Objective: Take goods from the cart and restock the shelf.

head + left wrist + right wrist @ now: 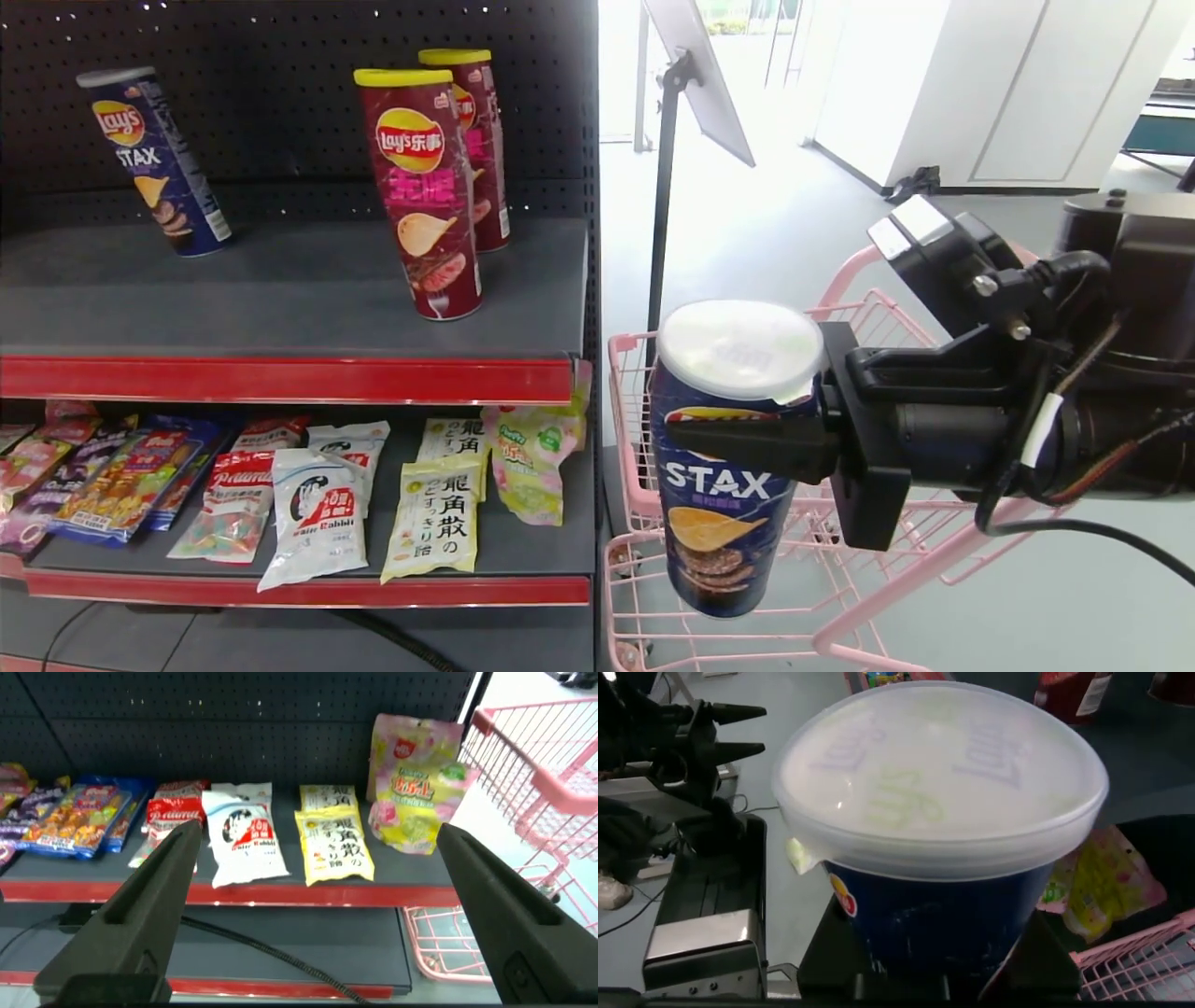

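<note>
One lidded blue can (724, 523) in hand (747, 425)

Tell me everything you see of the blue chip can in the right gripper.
The blue chip can is a tall tube, seemingly cardboard, dark blue with white lettering and pictured chips. A translucent white plastic lid sits closed on top. It is roughly upright, off any surface, clamped just below the lid by the right gripper, the only thing touching it. It hangs over the pink cart, to the right of the shelf.
</note>
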Robot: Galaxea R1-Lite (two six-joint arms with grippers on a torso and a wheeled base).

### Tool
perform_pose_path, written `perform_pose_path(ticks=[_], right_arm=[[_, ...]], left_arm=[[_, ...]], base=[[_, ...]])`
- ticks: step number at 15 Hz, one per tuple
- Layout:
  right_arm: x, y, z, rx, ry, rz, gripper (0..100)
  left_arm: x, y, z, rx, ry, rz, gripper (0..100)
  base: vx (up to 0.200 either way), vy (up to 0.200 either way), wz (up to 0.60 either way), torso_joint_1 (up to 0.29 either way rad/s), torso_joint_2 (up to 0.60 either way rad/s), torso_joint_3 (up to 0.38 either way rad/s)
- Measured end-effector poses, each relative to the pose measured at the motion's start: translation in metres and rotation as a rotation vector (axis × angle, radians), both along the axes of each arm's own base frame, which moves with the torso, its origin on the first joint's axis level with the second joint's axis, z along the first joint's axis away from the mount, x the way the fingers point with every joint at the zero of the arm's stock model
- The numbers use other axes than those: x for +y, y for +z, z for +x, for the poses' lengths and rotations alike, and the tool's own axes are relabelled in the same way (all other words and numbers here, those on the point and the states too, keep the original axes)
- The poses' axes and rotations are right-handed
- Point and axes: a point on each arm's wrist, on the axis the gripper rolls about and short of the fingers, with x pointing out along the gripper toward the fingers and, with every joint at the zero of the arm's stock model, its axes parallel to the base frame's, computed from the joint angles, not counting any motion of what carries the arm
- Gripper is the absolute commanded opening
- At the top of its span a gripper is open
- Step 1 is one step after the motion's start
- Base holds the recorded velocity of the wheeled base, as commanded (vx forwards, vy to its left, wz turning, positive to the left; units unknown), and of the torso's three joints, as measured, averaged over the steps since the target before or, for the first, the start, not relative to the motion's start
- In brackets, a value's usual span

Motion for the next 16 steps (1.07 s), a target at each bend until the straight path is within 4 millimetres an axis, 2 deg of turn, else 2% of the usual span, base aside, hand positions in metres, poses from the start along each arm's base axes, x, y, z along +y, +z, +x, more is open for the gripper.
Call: perform_pose_path(ticks=[7, 11, 16], right_arm=[[-0.005, 0.0, -0.005, -0.005, -0.001, 0.003, 0], [-0.016, -0.002, -0.008, -0.006, -0.039, -0.001, 0], [-0.034, 0.006, -0.016, -0.043, -0.077, 0.022, 0]], left_arm=[[0.0, 0.0, 0.0, -0.002, 0.0, 0.0, 100], [0.0, 0.0, 0.0, 0.0, 0.0, 0.0, 100], [0.0, 0.0, 0.0, 0.0, 0.0, 0.0, 100]], base=[[0.0, 0.0, 0.0, 0.232, -0.57, -0.323], [0.0, 0.0, 0.0, 0.015, -0.05, -0.023], [0.0, 0.0, 0.0, 0.0, 0.0, 0.0]])
